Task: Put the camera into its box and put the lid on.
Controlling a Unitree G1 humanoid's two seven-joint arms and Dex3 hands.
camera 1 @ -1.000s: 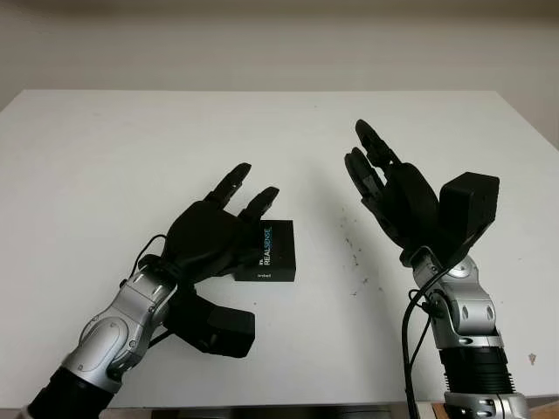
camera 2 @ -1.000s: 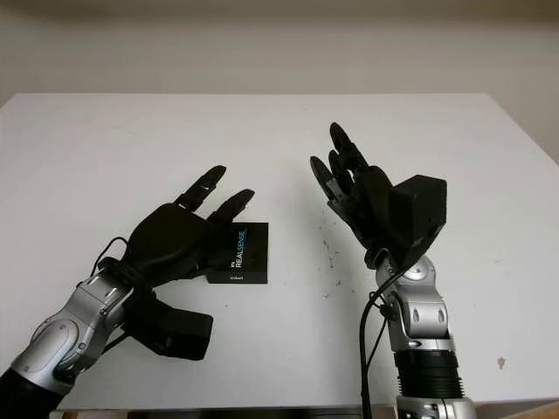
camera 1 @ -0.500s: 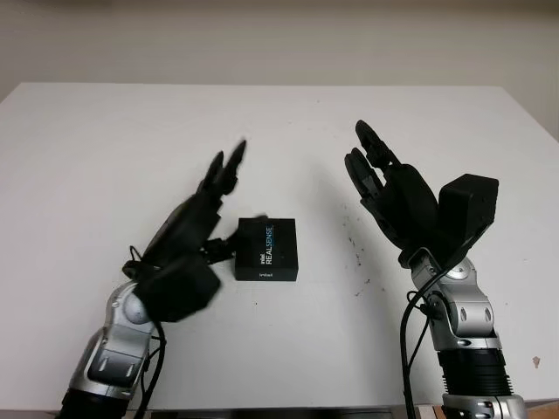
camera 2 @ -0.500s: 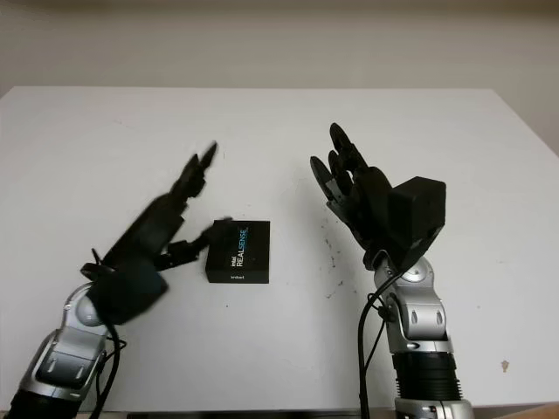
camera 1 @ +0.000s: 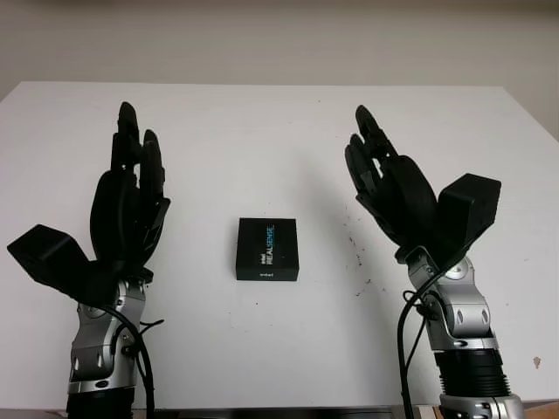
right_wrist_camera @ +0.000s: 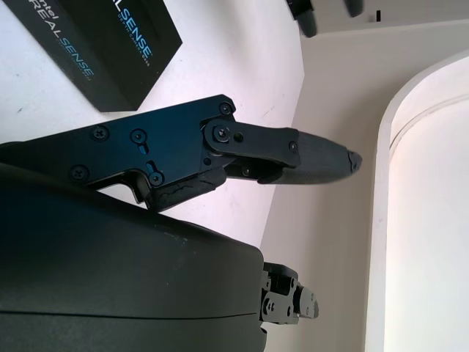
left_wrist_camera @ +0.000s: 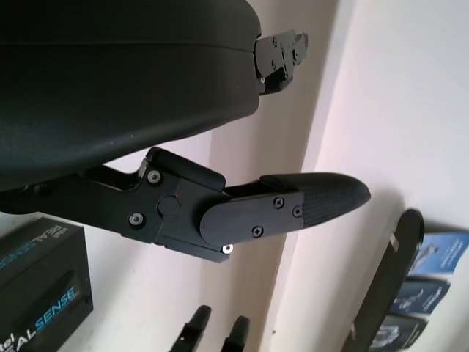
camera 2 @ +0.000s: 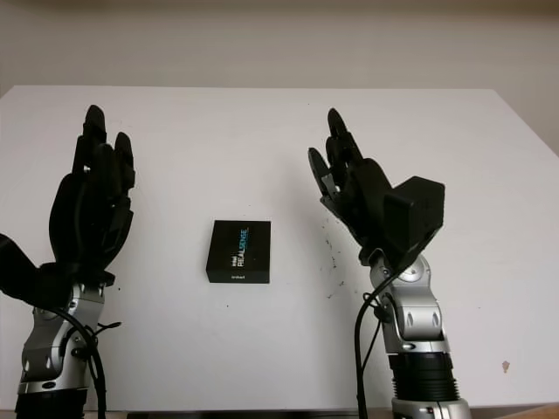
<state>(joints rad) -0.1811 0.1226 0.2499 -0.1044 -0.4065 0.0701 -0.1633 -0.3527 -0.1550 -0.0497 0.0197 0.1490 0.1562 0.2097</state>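
I see a closed black box (camera 1: 266,249) lying flat on the white table (camera 1: 279,122), between my 2 hands and a little nearer me than their fingertips. Its lid is on. The box is slightly longer from front to back than across, so its long axis runs away from me toward the far table edge. Printed on the lid, along that long axis, is "intel REALSENSE" in white and light blue, and a small word I cannot read sits at the near edge. In the wrist views I can make out "REALSENSE" on the same box (left_wrist_camera: 40,293).

My left hand (camera 1: 129,205) is raised above the table, well to the left of the box, open and holding nothing, fingers pointing up and away. 0.5 seconds ago this hand was tilted low beside the box's left edge, and 1 second ago it lay over that edge; it has since lifted clear and swung outward.

My right hand (camera 1: 393,188) is raised to the right of the box, well apart from it, open and holding nothing. It has stayed in about the same place throughout. The box itself has not moved.
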